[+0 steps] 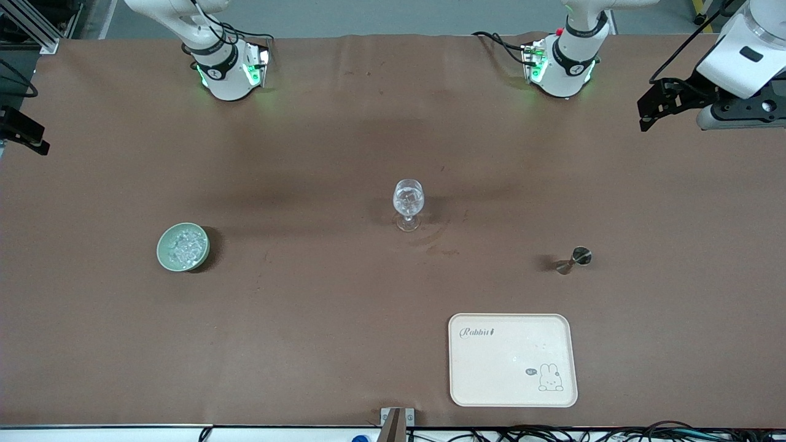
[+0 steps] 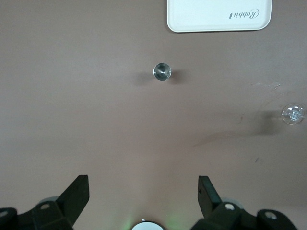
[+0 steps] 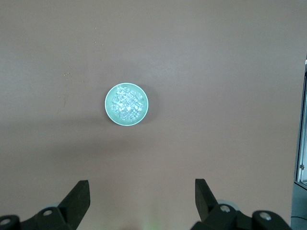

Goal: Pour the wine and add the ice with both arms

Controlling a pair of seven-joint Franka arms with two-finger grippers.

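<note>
A clear stemmed glass (image 1: 408, 199) stands mid-table with glittering ice chunks in its bowl; it also shows in the left wrist view (image 2: 292, 114). More ice (image 1: 186, 247) (image 3: 125, 103) fills a pale green bowl (image 1: 161, 248) (image 3: 108, 103) toward the right arm's end. A small metal jigger (image 1: 577, 258) (image 2: 162, 71) stands toward the left arm's end. No wine shows in any view. My left gripper (image 1: 652, 105) (image 2: 144, 191) hangs open and empty, high over the table's left-arm end. My right gripper (image 1: 27, 132) (image 3: 142, 194) is open and empty, high over the right-arm end.
A cream tray (image 1: 513, 359) (image 2: 219, 17) with a rabbit print lies nearer the front camera than the jigger. Faint wet rings mark the brown cloth by the glass's foot (image 1: 439, 239). Both arm bases (image 1: 230, 67) (image 1: 565, 67) stand along the table's back edge.
</note>
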